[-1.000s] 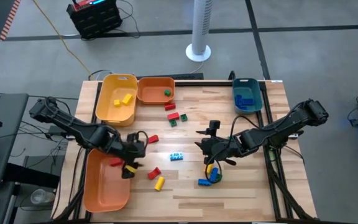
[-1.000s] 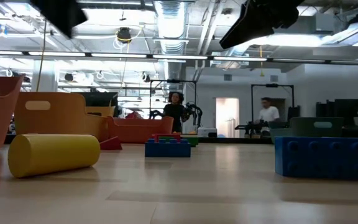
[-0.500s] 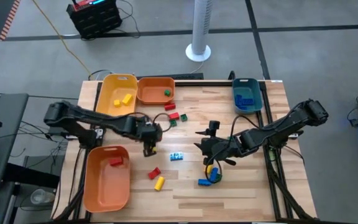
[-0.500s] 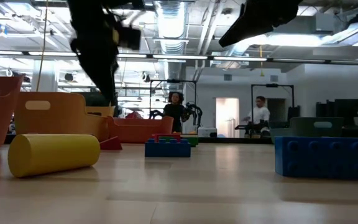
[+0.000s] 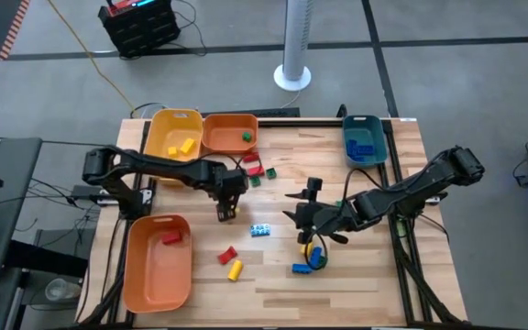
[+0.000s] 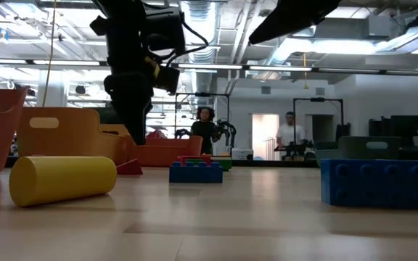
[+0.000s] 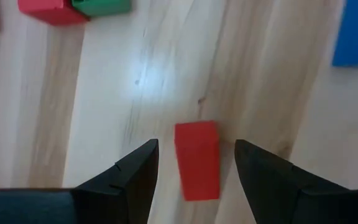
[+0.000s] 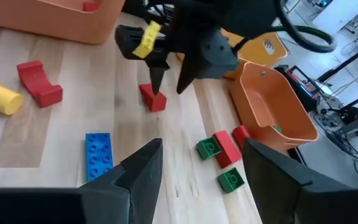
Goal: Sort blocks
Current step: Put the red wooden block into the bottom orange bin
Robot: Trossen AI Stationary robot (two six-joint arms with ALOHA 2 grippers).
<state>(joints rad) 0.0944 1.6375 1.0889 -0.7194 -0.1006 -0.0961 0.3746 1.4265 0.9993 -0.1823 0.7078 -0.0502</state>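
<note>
My left gripper (image 7: 196, 144) is open and hangs over the table's middle, pointing down. Its fingers stand on either side of a small red block (image 7: 196, 160) that lies flat on the wood, and I see no touch. In the right wrist view the left gripper (image 8: 169, 84) hovers just above that red block (image 8: 153, 98). My right gripper (image 8: 202, 146) is open and empty, right of centre (image 5: 290, 206), above a blue and yellow cluster of blocks (image 5: 310, 260). Other blocks lie loose: a blue one (image 5: 260, 230), a red arch (image 5: 226, 254), a yellow cylinder (image 5: 236, 269).
A large orange bin (image 5: 145, 275) at the near left holds a red block (image 5: 170, 238). A yellow bin (image 5: 159, 160) and a smaller orange bin (image 5: 218, 142) stand at the far edge, a teal bin (image 5: 377, 137) at the far right. Red and green blocks (image 5: 257, 172) lie near the orange bin.
My left arm has swung from over the large orange bin at the near left toward the table's middle and far side, and now hangs over the red block. The right arm has kept almost still. No block has moved.
</note>
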